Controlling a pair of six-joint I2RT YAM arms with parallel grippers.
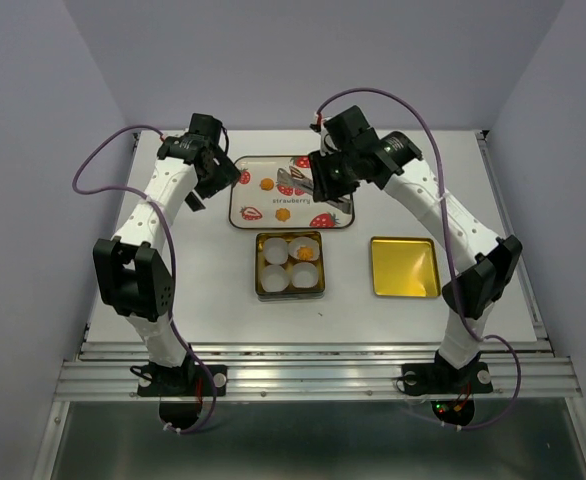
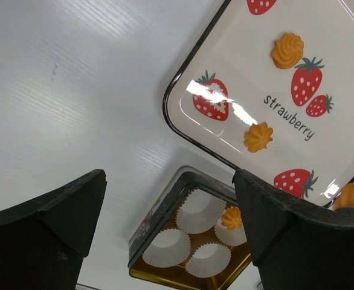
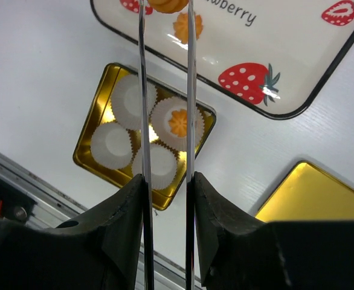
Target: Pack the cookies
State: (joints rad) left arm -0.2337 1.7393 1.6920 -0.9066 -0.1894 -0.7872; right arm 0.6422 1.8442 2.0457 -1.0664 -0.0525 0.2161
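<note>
White tabletop (image 1: 213, 280) was spanned by both arms, bent at the elbow and reached toward the far tray (image 2: 225, 54). The left gripper (image 2: 168, 181) was hung over the tray's left edge with black fingers spread wide on nothing, while the right gripper (image 3: 166, 187) was clamped on thin metal tweezers (image 3: 142, 90) whose tips were pinched on one of the cookies (image 3: 168, 5). "strawberry" was printed in black on the glossy, black-rimmed tray, where two more ridged orange cookies were laid apart, and a fourth was seated in a pleated white paper cup (image 3: 160, 118) inside the square gold tin (image 3: 83, 151).
</note>
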